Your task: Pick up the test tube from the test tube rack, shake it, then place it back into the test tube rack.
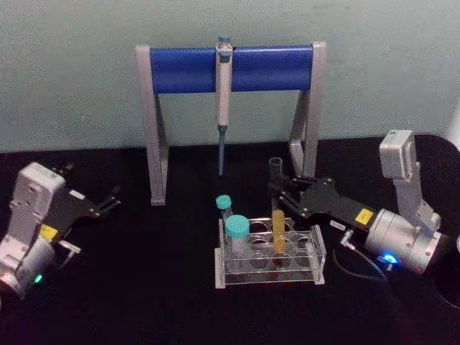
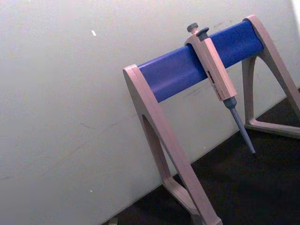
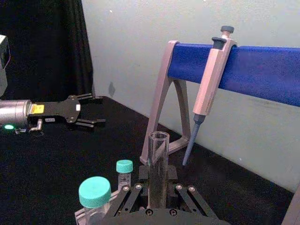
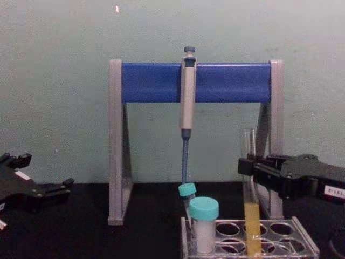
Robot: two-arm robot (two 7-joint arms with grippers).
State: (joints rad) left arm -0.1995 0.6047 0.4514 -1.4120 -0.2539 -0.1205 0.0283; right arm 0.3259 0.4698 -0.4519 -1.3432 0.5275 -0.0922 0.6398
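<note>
Fingers of the right gripper pinch the test tube high; a tilted lift may jam it in the test tube rack. Left gripper rests left, fingers spread.

The test tube rack is walled at 12 o'clock by the pipette stand and pipette; open table is found at 6 and 9 o'clock.

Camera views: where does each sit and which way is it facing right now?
Head view: high, looking down at the test tube rack, left gripper parked, right gripper on the test tube.
Chest view: low, looking across the table, both grippers at its edges.
Left wrist view: faces the pipette stand.
Right wrist view: looks past the right gripper at the test tube.
All four share the pipette.
</note>
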